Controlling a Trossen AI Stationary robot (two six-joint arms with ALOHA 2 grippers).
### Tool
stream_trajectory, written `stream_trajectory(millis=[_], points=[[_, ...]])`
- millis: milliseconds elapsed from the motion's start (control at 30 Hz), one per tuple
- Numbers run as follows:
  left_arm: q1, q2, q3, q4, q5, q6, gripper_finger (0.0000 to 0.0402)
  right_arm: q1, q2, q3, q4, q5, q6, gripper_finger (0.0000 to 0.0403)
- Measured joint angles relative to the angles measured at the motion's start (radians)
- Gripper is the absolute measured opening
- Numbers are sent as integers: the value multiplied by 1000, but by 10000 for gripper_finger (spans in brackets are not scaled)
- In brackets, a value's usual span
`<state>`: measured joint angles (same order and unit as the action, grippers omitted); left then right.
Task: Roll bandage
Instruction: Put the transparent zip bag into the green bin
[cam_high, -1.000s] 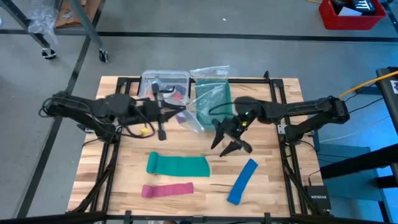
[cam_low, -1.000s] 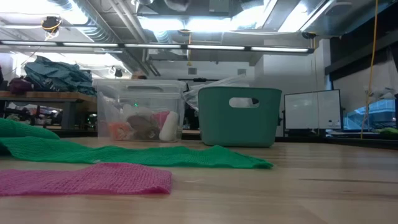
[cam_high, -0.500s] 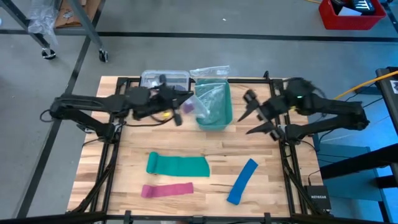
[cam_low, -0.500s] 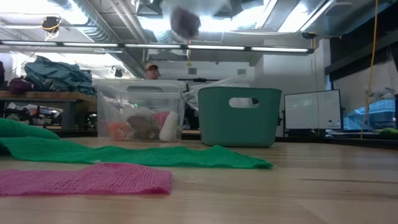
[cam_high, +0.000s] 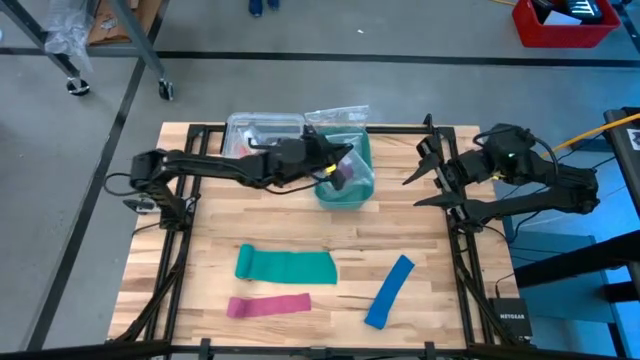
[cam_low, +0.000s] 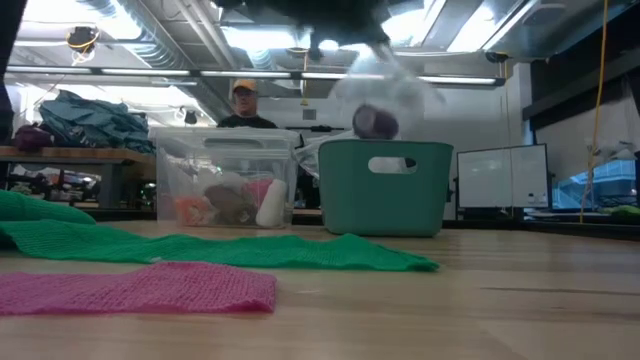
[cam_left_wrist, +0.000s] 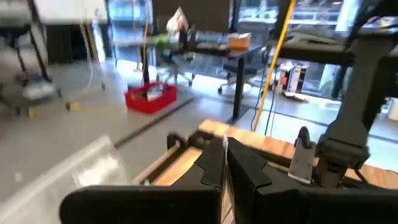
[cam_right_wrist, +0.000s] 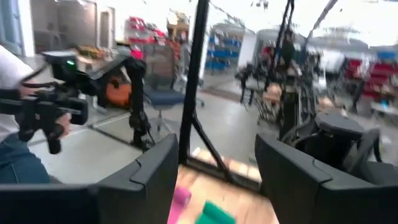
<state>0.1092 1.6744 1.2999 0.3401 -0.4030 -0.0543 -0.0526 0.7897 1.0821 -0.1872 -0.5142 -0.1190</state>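
Note:
The bandage is a small purple roll (cam_high: 346, 176) over the opening of the teal bin (cam_high: 362, 190) at the table's far middle. In the low view the roll (cam_low: 375, 122) shows blurred in the air just above the bin's rim (cam_low: 385, 146). My left gripper (cam_high: 328, 163) reaches over the bin from the left, above the roll. In its wrist view its fingers (cam_left_wrist: 224, 155) are shut with the thin clear plastic of the roll's bag between them. My right gripper (cam_high: 426, 177) is open and empty, raised near the table's far right corner.
A clear plastic box (cam_high: 265, 128) of small things stands left of the bin, and a clear plastic bag (cam_high: 340, 116) lies at the bin's far side. A green cloth (cam_high: 287, 265), a pink strip (cam_high: 268, 305) and a blue strip (cam_high: 390, 290) lie near the front. A person (cam_low: 243, 100) stands behind the table.
My left gripper has carried the purple roll toward the table's right, from beside the clear box to over the teal bin; the roll now hangs below it. My right gripper has gone from the table's middle up toward the far right corner, staying open.

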Motion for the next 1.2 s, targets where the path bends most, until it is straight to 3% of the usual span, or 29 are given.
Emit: stream_trajectory(millis=[300, 600, 900, 1033, 1200], points=[[-33, 122, 0, 16, 1, -236, 0, 1, -5, 0, -136, 122, -41, 215], [-105, 189, 0, 14, 0, -369, 2, 1, -4, 0, -112, 130, -47, 215], [-133, 199, 0, -176, 37, -385, 62, 1, -4, 0, -106, 130, -47, 215], [-112, 197, 0, -142, 25, -421, 76, 1, -4, 0, -106, 130, -43, 215], [-93, 197, 0, 27, 15, -440, 58, 1, -4, 0, -107, 129, -41, 215]])
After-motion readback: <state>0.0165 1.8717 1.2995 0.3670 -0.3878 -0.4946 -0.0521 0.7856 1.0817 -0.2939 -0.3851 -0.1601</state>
